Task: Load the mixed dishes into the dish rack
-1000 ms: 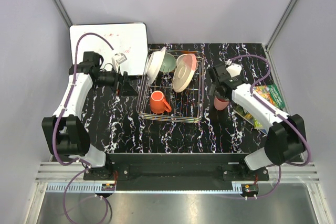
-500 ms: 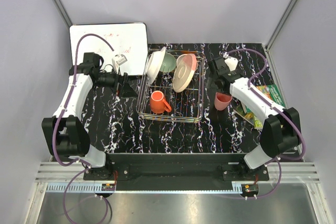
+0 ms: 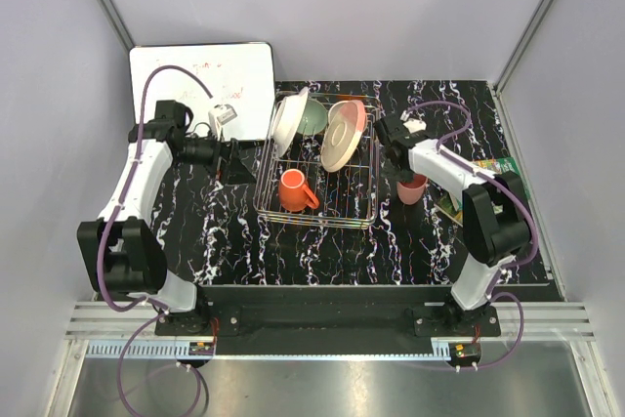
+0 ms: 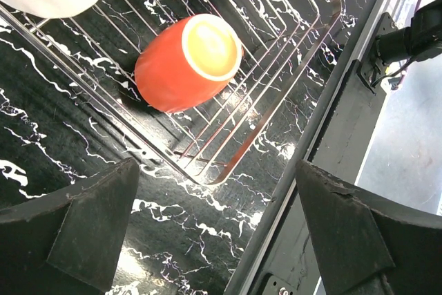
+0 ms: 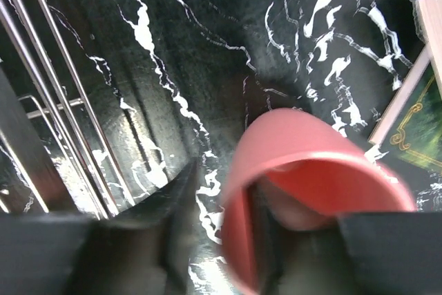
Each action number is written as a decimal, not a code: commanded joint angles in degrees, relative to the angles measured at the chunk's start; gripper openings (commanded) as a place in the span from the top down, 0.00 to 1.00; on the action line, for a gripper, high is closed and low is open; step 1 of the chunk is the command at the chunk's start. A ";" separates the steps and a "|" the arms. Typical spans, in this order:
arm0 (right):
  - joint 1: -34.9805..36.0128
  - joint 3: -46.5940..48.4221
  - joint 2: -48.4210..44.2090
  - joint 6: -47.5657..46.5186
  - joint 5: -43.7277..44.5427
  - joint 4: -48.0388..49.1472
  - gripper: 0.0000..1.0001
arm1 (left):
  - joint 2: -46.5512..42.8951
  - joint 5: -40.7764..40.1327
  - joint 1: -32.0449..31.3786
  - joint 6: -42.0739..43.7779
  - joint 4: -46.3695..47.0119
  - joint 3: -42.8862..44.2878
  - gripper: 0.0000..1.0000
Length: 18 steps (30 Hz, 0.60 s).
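**A:** Where's the small pink cup (image 3: 411, 188) right now? In the rectangular silver wire dish rack (image 3: 375, 192) or not?

**B:** Nope, it's outside, over the black marbled bench (image 3: 293, 251) just off the rack's right side. The right hand (image 3: 403, 177) is down on it with a finger (image 5: 176, 226) on either side of the rim. The wrist view is smeared, so I honestly can't tell if it's pinching the cup. There's a green book (image 3: 500, 175) further right.

**A:** And inside the rack?

**B:** The orange mug (image 4: 186, 63) is standing upside down at the near end. Further back the white plate (image 3: 286, 124), the mint green bowl (image 3: 312, 120) and the large pink-and-cream plate (image 3: 342, 139) stand on edge.

**A:** Left side?

**B:** The left hand (image 3: 237, 158) hangs just beside the rack's left edge, fingers spread wide, nothing in them. The white whiteboard (image 3: 195, 75) lies behind it at the far left.
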 commanded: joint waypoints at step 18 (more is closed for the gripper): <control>-0.63 -25.69 -53.49 6.74 -34.59 36.53 1.00 | 3.05 17.95 -6.67 -21.28 4.72 17.76 0.01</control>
